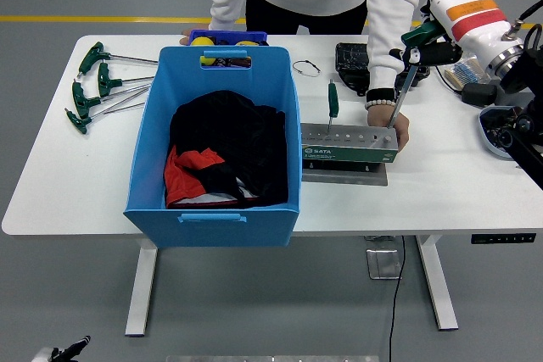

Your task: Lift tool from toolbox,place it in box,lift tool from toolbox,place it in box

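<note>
A green tool rack (348, 152) lies on the white table just right of the blue box (146, 137). One green-handled tool (333, 97) stands upright in the rack's left part. My right hand (422, 47) is shut on the green handle of a second tool (403, 95), raised above the rack's right end; its thin shaft slants down and its tip is at the rack's top. A person's hand (400, 131) steadies the rack's right end. The blue box holds black and red cloth.
Several green T-handle wrenches (93, 86) lie at the table's far left. A small blue bin with yellow balls (227, 38) sits behind the box. A black case (350, 64) and a thin loop (305, 66) lie at the back. The person leans over the far edge.
</note>
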Available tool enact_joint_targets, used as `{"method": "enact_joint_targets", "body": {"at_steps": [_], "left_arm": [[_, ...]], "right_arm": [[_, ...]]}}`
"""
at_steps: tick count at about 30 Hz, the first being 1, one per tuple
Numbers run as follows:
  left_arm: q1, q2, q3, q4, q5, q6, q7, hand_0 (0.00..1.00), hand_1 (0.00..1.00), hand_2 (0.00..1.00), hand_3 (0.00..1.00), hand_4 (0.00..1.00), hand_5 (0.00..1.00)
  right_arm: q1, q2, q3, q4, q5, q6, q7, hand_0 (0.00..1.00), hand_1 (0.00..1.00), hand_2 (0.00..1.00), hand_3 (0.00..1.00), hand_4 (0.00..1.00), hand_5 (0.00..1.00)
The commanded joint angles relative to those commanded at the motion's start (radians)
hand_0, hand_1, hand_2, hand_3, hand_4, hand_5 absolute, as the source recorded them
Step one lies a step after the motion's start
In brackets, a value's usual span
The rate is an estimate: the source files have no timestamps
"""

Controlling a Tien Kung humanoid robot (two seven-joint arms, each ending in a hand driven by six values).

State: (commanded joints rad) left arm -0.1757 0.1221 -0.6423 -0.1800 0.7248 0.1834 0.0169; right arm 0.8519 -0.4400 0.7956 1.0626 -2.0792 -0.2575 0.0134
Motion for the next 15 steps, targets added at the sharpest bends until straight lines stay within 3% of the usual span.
{"method": "enact_joint_targets", "body": {"at_steps": [9,15], "left_arm": [[0.005,0.002,-0.018,0.000,0.015,0.000,0.002,0.706,0.712,0.736,0.735,0.745,0.691],[0.009,0.001,-0.013,0.000,0.015,-0.002,0.004,0.706,0.712,0.736,0.735,0.745,0.691]], "right_arm": [[0.031,-0.042,0.023,0.155,-0.005,0.034,-0.018,0.002,0.002,0.002,0.002,0.889,0.560],[0.063,-0.025,0.035,0.290,0.014,0.046,-0.030,0.002,0.002,0.002,0.002,0.889,0.560]]}}
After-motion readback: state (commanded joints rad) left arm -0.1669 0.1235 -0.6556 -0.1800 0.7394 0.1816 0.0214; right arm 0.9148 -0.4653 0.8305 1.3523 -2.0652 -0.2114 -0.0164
